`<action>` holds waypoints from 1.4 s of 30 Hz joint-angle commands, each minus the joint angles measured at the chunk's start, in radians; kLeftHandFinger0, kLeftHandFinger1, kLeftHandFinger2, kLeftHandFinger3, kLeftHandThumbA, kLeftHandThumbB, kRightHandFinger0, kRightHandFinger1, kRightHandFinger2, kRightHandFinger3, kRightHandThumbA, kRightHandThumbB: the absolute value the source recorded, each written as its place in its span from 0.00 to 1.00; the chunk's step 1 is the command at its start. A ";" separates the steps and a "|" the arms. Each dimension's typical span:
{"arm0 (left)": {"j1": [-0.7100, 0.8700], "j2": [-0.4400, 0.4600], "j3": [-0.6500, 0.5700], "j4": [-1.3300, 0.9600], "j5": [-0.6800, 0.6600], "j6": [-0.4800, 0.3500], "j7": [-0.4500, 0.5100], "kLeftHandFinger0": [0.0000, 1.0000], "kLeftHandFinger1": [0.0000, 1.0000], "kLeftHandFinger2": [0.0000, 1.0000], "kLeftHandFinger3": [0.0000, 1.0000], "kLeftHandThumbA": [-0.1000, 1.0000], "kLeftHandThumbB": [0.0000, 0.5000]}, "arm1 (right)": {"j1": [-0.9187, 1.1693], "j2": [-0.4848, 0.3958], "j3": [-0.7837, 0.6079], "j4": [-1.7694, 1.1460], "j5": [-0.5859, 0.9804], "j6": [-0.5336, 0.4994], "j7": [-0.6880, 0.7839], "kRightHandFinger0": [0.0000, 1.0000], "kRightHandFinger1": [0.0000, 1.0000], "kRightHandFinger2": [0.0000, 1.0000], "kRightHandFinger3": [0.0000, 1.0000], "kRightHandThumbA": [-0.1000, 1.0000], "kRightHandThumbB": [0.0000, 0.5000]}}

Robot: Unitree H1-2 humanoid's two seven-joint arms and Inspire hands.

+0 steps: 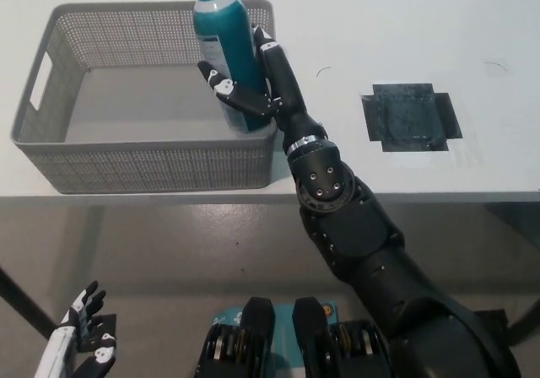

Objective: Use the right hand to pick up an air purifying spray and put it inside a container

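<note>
Spray point(224, 45) stands upright in my right hand point(253, 87), fingers wrapped around it, over the right part of the basket point(51, 154). My left hand point(80, 340) rests low at lower left, fingers spread.

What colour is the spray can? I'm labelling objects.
Teal, with a white label patch; the head view shows the spray can held in the black right hand.
</note>
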 commanded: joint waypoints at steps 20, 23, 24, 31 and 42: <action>0.012 0.012 0.004 -0.022 -0.009 -0.006 -0.007 1.00 1.00 1.00 1.00 0.23 0.86 | 0.088 -0.125 -0.012 -0.566 0.069 0.172 0.266 1.00 1.00 1.00 1.00 0.64 1.00; 0.017 0.013 0.006 -0.023 -0.007 -0.010 -0.005 1.00 1.00 1.00 1.00 0.21 0.84 | 0.132 -0.156 -0.054 -0.729 0.132 0.235 0.277 1.00 1.00 1.00 1.00 0.61 1.00; 0.019 0.012 0.006 -0.021 -0.011 -0.010 -0.006 1.00 1.00 1.00 1.00 0.21 0.83 | 0.156 -0.174 -0.065 -0.796 0.144 0.244 0.278 1.00 1.00 1.00 1.00 0.61 1.00; 0.018 0.018 0.012 -0.012 -0.008 -0.023 -0.003 1.00 1.00 1.00 1.00 0.34 0.84 | 0.331 -0.281 -0.107 -1.136 0.120 0.244 0.281 1.00 1.00 1.00 1.00 0.63 1.00; 0.035 0.006 0.036 -0.004 -0.050 -0.039 -0.003 1.00 1.00 1.00 1.00 0.77 0.75 | 0.854 -0.382 -0.190 -1.192 0.055 0.012 0.224 1.00 1.00 1.00 1.00 0.94 0.96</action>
